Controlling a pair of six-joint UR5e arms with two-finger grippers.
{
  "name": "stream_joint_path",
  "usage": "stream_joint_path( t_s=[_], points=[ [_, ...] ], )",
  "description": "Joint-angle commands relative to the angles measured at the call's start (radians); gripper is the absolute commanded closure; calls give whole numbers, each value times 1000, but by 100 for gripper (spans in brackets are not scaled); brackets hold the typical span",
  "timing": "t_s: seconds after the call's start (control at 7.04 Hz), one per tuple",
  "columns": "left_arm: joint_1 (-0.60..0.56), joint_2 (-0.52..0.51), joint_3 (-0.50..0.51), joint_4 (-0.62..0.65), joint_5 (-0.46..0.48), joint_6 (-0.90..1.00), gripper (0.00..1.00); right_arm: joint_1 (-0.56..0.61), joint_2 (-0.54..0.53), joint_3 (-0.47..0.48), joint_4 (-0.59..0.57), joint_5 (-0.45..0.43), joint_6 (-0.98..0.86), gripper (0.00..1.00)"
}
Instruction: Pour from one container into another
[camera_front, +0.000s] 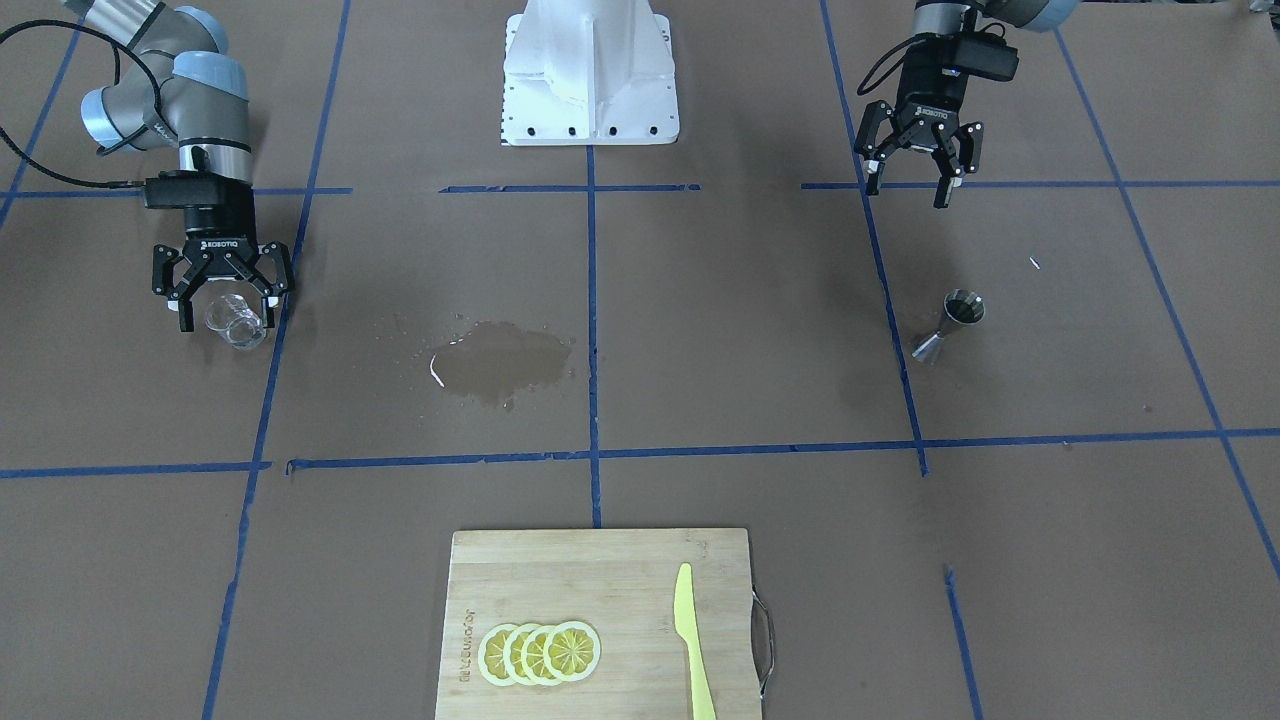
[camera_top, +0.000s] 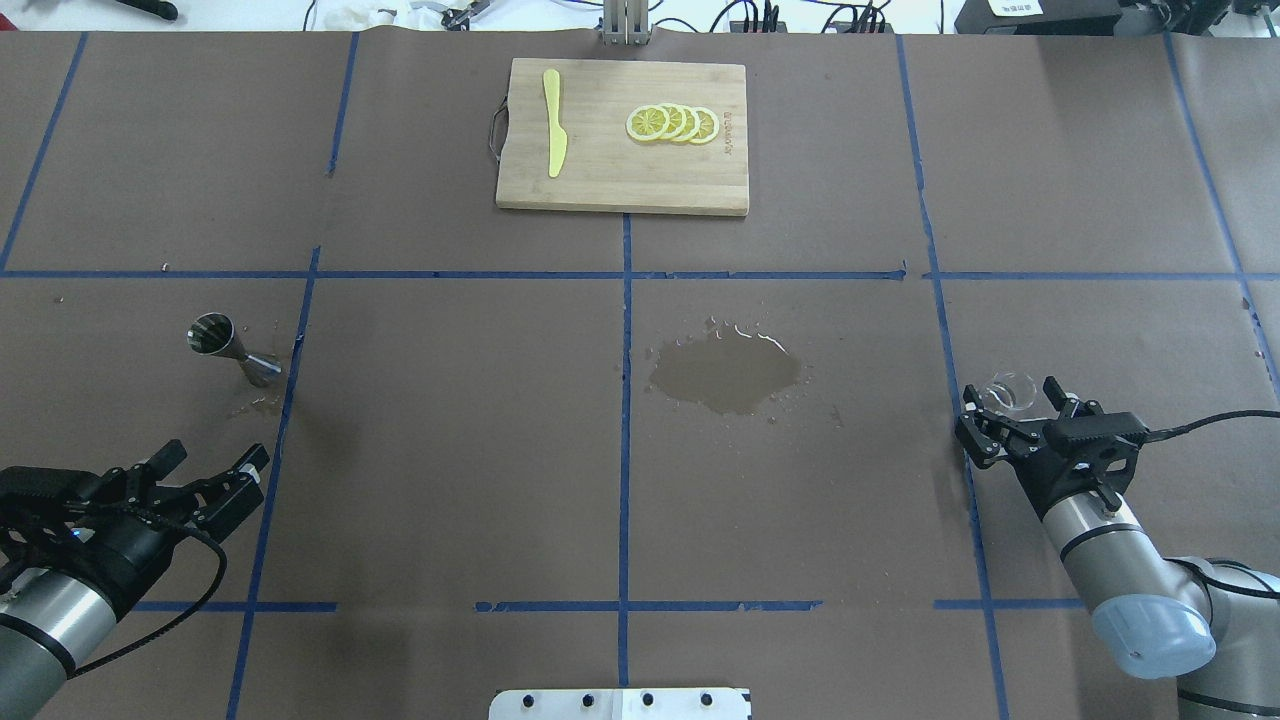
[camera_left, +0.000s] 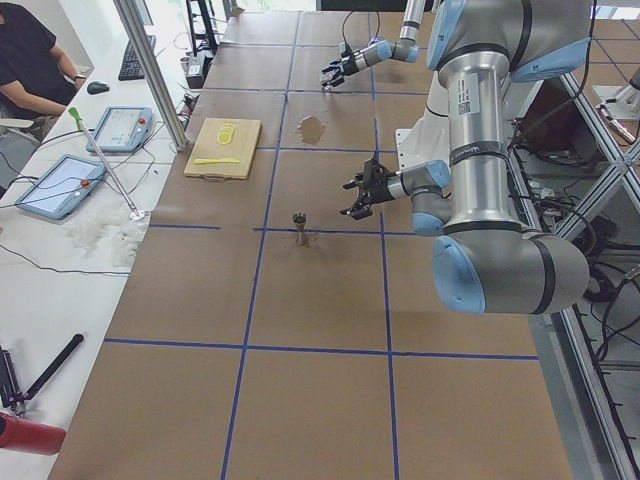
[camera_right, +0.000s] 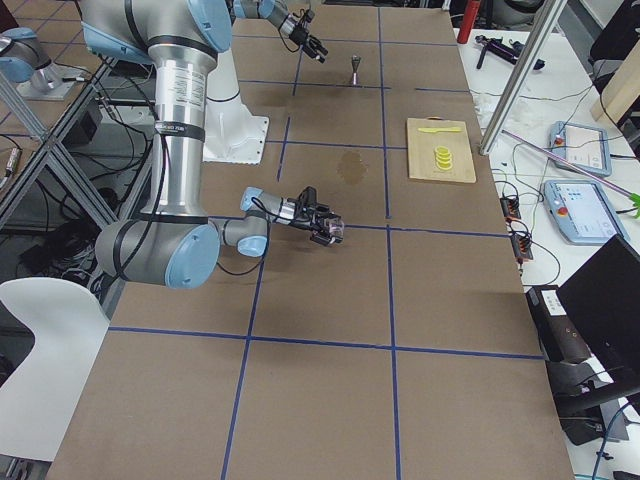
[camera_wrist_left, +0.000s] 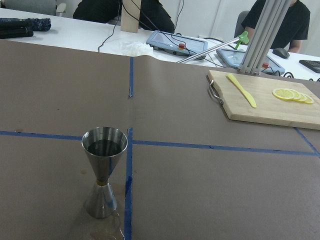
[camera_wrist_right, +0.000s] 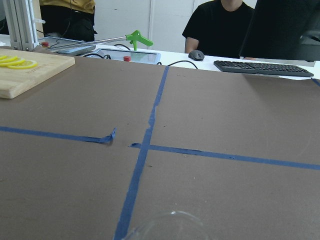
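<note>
The small clear glass tumbler (camera_front: 238, 324) sits on the brown table at my right side, also visible from overhead (camera_top: 1008, 390). My right gripper (camera_front: 228, 316) is low over it and open, with a finger on each side of the glass. Only the tumbler's rim (camera_wrist_right: 165, 227) shows at the bottom of the right wrist view. The steel hourglass jigger (camera_top: 230, 348) stands upright on my left side, with dark liquid in its upper cup (camera_wrist_left: 104, 148). My left gripper (camera_front: 908, 190) hangs open and empty, back from the jigger (camera_front: 952, 324) toward the robot.
A wet spill (camera_top: 725, 372) darkens the table's middle, and a small damp patch lies by the jigger's foot. A wooden cutting board (camera_top: 600, 180) at the far edge carries a yellow knife (camera_top: 553, 135) and lemon slices (camera_top: 672, 123). People sit at the desk beyond the table.
</note>
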Motion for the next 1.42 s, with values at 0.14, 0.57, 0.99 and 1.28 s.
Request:
stream_joint_path(
  t_s=[0.14, 0.57, 0.99, 1.28],
  points=[
    [0, -1, 0, 0, 0, 0, 0, -24, -65, 93, 4, 32, 1, 0],
    [2, -2, -24, -2, -27, 0, 0, -45, -204, 239, 4, 119, 4, 0],
    [3, 7, -116, 20, -104, 11, 0, -51, -266, 323, 4, 204, 7, 0],
    [-1, 30, -213, 53, -150, 27, 0, -47, -324, 427, 1, 273, 5, 0]
  ],
)
